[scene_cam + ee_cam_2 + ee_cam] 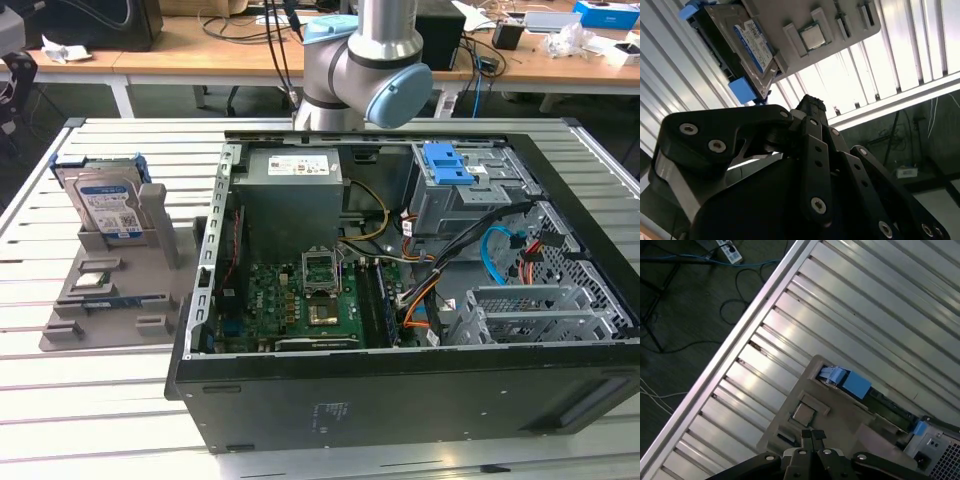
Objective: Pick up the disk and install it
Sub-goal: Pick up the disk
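The disk (105, 205) stands upright in a slot of a grey holder (110, 320) on the slatted table, at the exterior view's left; it is silver with a white-and-blue label and a blue rail bracket. In the second wrist view the disk (747, 45) shows its label side, and in the first wrist view the disk (856, 384) shows edge-on with its blue rail. My gripper (810, 104) (813, 434) hangs well above the holder, shut with nothing between its black fingertips. It is apart from the disk.
An open black computer case (400, 390) lies at the exterior view's right, with a motherboard (310, 300), a power supply (292, 190), cables and a drive bay with a blue latch (447, 163). A small square silver chip (92, 279) (813, 37) lies on the holder. The arm's elbow (365, 60) stands behind the case.
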Robot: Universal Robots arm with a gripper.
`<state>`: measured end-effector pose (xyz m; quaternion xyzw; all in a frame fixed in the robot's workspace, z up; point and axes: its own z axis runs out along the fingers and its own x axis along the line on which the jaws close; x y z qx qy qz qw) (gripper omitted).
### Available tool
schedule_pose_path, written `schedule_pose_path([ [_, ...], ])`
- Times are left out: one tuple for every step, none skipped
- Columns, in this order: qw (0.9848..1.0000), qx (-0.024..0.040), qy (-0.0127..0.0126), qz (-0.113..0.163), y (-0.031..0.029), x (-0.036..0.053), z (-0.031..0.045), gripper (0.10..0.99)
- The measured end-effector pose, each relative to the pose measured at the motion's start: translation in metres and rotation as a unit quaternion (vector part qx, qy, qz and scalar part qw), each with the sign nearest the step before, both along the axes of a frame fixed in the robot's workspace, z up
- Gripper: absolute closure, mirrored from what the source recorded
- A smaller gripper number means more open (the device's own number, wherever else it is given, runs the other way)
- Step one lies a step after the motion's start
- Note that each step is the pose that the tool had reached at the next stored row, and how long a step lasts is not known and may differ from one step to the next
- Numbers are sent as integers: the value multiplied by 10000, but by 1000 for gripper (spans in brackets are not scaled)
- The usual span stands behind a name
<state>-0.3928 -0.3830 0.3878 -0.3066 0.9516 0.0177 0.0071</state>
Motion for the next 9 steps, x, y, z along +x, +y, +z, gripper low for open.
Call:
schedule_pose_path([
  [10000,0,0,73,0,0,0,984],
  [9999,0,0,132,0,0,0,984],
  [9997,0,0,235,0,0,0,984],
  [9994,0,0,333,0,0,0,984],
  [9991,0,0,420,0,0,0,984],
  [9989,0,0,477,0,0,0,984],
  [9985,0,-1,553,0,0,-1,984],
  [9981,0,0,609,0,0,0,984],
  [9976,0,0,698,0,0,0,984],
])
